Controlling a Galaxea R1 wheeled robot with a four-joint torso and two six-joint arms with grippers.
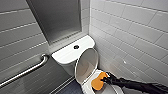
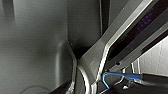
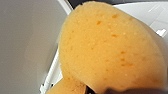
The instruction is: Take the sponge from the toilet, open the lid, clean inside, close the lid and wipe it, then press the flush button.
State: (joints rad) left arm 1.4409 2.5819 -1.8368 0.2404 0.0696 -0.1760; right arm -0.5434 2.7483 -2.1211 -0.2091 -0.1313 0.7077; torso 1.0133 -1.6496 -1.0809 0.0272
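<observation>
The toilet [image 1: 65,57] stood in the corner where 2 tiled walls [image 1: 130,32] met. Its lid [image 1: 86,65] was up and leaned back toward the tank, so the bowl [image 1: 86,88] was open. The orange sponge [image 1: 98,81] was at the mouth of the bowl, just in front of the raised lid. I could not tell if it touched the bowl. In the right wrist view the sponge [image 3: 107,47] looked very big and full of little holes, with white toilet parts close behind it.

On the flat tank top the small dark flush button [image 1: 76,46] sat in the middle. A grey metal panel [image 1: 58,20] was set in the wall above the tank. A shiny grab bar [image 1: 25,72] ran along the left wall.

My right arm came in low from the right and reached across to the bowl. The right gripper [image 1: 104,79] was closed tight on the narrow middle of the sponge. In the left wrist view the left gripper [image 2: 95,60] was among dark, blurry robot parts and a blue cable [image 2: 117,76]. I could not tell if it was open or closed.
</observation>
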